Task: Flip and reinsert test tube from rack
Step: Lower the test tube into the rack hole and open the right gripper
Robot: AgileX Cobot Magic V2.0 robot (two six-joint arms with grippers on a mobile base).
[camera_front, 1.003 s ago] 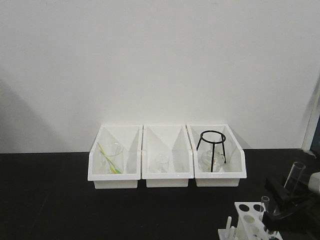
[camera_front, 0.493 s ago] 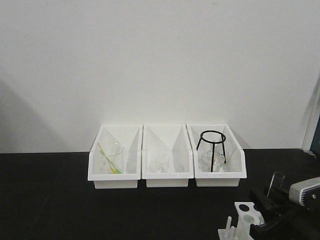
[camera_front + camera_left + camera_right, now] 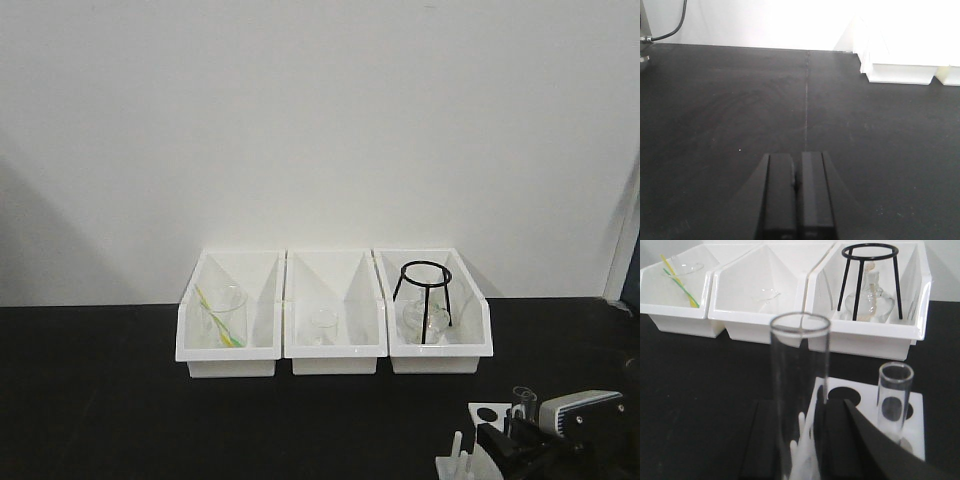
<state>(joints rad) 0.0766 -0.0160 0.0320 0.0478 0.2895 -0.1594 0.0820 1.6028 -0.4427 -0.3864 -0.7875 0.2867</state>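
Desk: black desk (image 3: 715, 110), white wall behind.
Test tube (image 3: 800, 390): upright, mouth up, clamped in right claw (image 3: 805, 440), now lower than before, beside rack (image 3: 917, 410).
Left claw (image 3: 796, 200): fingers together.

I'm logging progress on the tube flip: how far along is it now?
Nearly done, it seems. The right claw holds a tube upright, mouth up, low over the rack; a second tube already stands in a hole. Whether the held tube was flipped, or is seated yet, I cannot tell. Left: seat it if needed, release and withdraw. The left claw is shut and idle.
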